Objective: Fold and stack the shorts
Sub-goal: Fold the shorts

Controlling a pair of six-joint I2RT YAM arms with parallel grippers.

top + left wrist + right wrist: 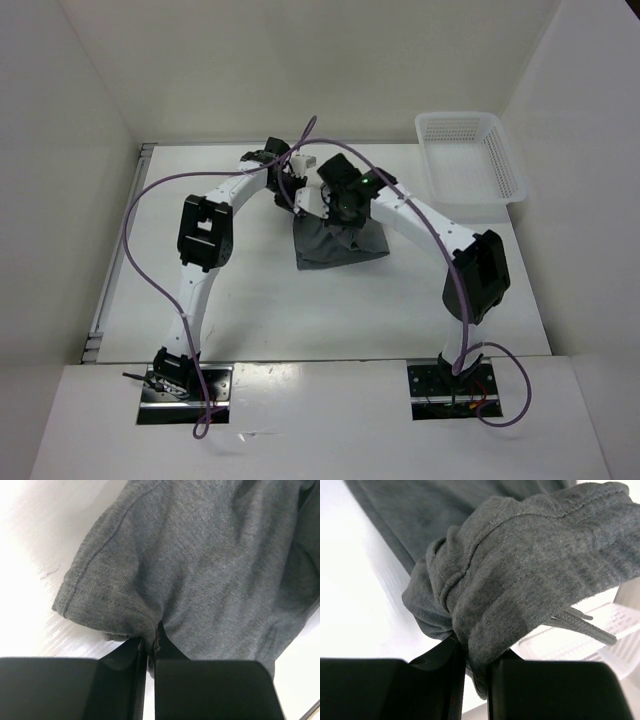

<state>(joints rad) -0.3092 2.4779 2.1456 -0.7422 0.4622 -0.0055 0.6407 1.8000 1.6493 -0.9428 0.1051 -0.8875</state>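
Note:
The grey shorts (340, 245) lie bunched on the white table just behind its middle, partly under both wrists. My left gripper (303, 205) is at their far left corner, and in the left wrist view it (151, 647) is shut on a thin pinch of the hemmed fabric (200, 565). My right gripper (345, 215) is above the shorts' far edge. Seen from the right wrist, this gripper (476, 662) is shut on a thick gathered fold of the waistband (530, 575), lifted off the table, with a drawstring (580, 625) hanging loose.
A white mesh basket (470, 155) stands at the far right of the table, close to the right wall. Purple cables (160, 190) loop over both arms. White walls enclose the table on three sides.

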